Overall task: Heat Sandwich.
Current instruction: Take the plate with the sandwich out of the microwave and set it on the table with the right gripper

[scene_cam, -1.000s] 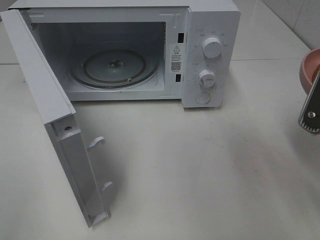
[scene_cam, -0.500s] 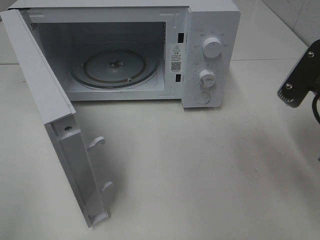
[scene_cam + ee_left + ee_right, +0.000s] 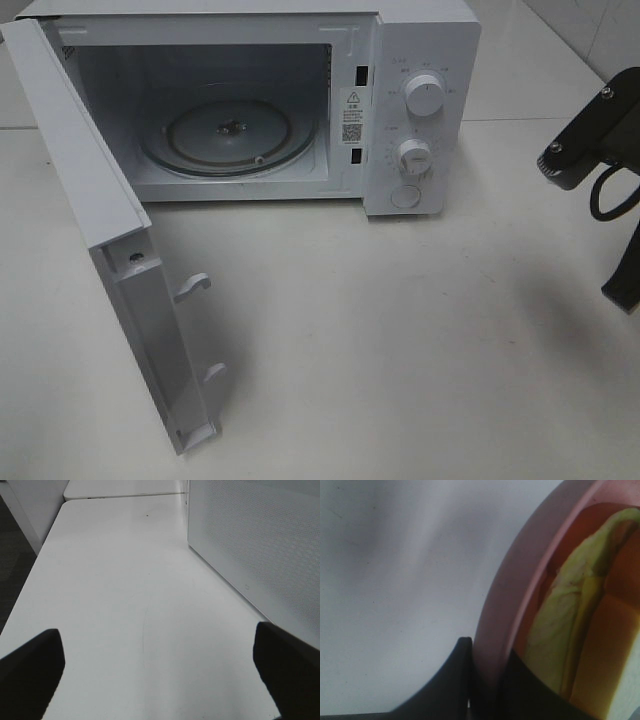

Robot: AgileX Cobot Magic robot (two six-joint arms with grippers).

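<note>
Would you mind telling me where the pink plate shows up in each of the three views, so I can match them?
Exterior high: the pink plate is not in it; only the right arm's black links enter at the right edge.
Left wrist: not in it.
Right wrist: the pink plate fills the right side, the right claw shut on its rim, the sandwich on it.
Shared landmark: the white table.

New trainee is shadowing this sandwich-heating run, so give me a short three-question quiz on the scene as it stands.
1. True or false: the microwave door is open.
2. What does the right gripper clamp? A) a dial B) the pink plate rim C) nothing
3. Fill in: the glass turntable is ____.

Key: 1 true. 2 B; the sandwich lies on that plate. 3 bare. The left gripper is open over the table.
</note>
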